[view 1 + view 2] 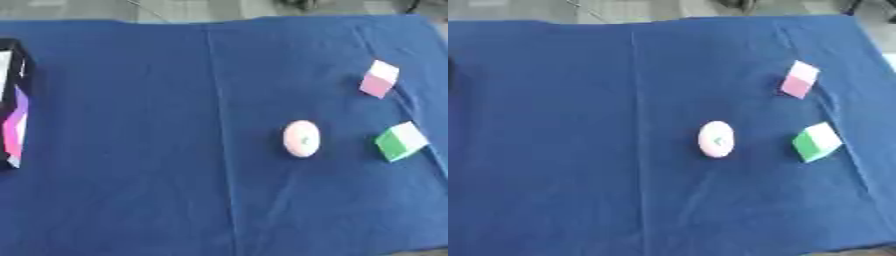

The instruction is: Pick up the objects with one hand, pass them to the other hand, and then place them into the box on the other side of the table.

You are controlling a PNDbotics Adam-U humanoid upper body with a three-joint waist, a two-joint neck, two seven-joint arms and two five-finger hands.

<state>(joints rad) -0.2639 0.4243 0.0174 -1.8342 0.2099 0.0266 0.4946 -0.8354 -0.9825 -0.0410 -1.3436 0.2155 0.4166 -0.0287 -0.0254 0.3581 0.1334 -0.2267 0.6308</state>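
No hand in view, state unknown. Pink disc [302, 138], pink block [379, 78], green block [402, 141] sit near worktop's right edge; box [15, 105] at left edge. Right arm nearer.

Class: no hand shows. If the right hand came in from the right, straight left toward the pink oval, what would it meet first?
Probably the green-and-white block, just right of the pale pink oval at nearly its level; height unclear.
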